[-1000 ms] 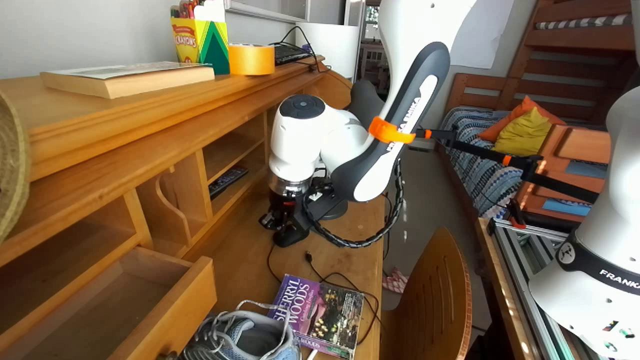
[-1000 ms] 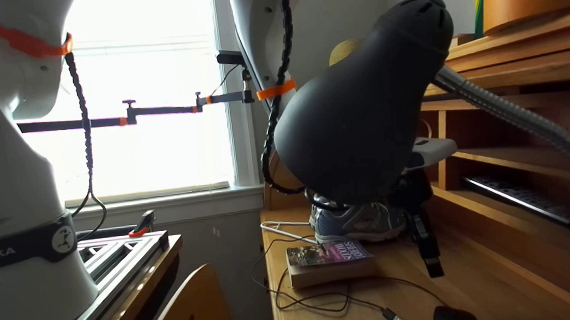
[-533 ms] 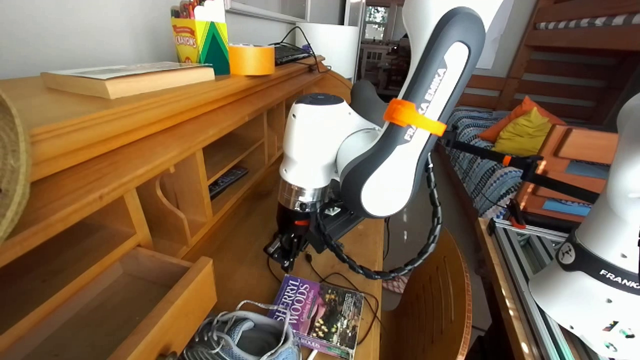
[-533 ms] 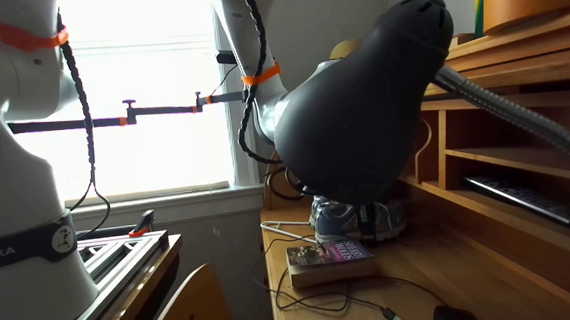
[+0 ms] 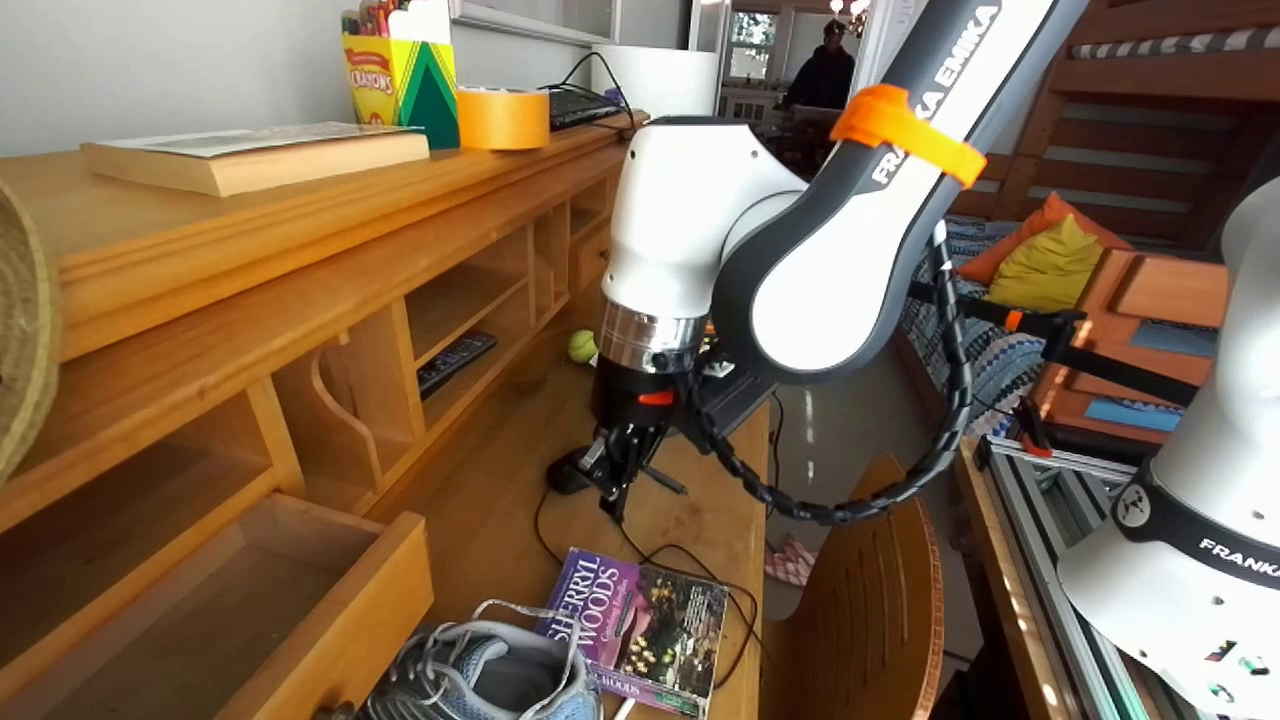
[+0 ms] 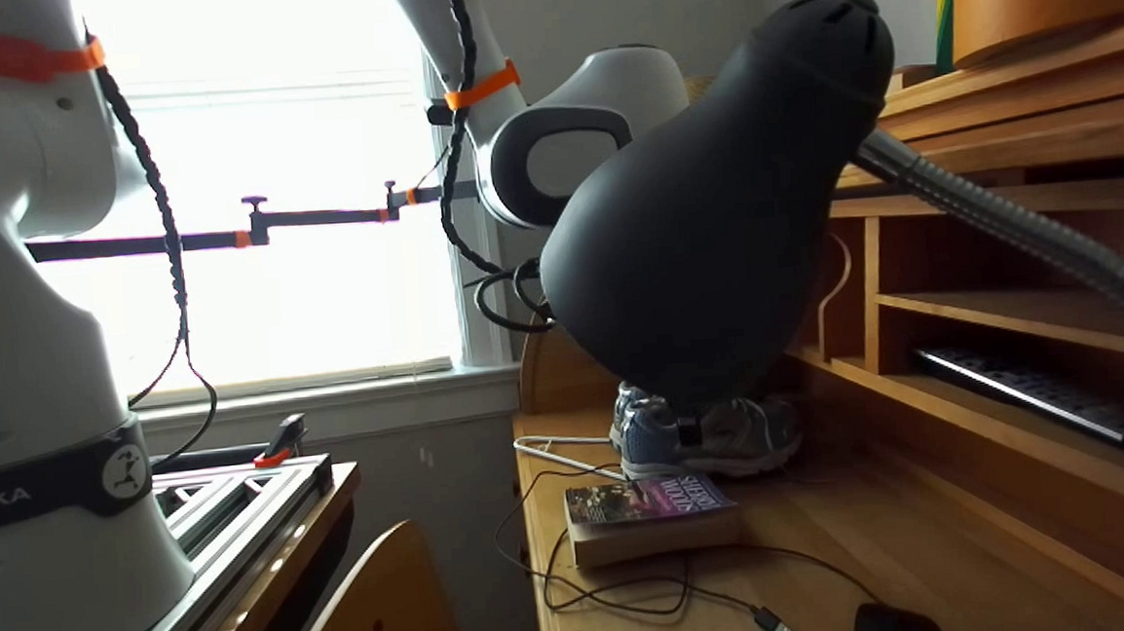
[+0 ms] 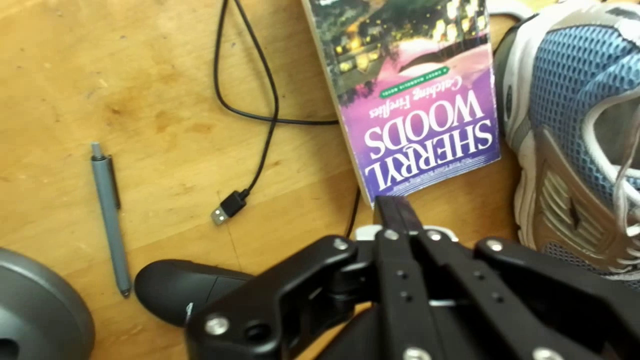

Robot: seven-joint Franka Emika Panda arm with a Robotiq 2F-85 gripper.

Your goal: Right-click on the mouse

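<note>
The gripper [image 7: 400, 216] is hanging above the desk [image 7: 155, 100], near the Sherryl Woods paperback [image 7: 415, 100]; its two fingers [image 7: 392, 212] are meeting at the tips and are holding nothing. The mouse [image 7: 180, 290] is lying on the desk, on the opposite side of the paperback from a blue-grey shoe [image 7: 575, 100] and apart from the tips; in the wrist view the gripper is covering part of it. A thin black cable [image 7: 274, 119] is looping beside the paperback, its USB plug [image 7: 232, 205] lying between the paperback and a grey pen [image 7: 111, 220]. The shoe is sitting just beside the paperback. Of the containers, a crayon box [image 5: 398, 85] is standing on the hutch [image 5: 330, 250], higher than the paperback, with crayons [image 5: 372, 20] projecting from its top. A lower compartment [image 5: 485, 375] of the hutch, set farther from the shoe than the paperback is, is housing a remote control [image 5: 457, 360]. To the left of the paperback in an exterior view, a drawer [image 5: 365, 625] is standing pulled out, its bottom board showing.
</note>
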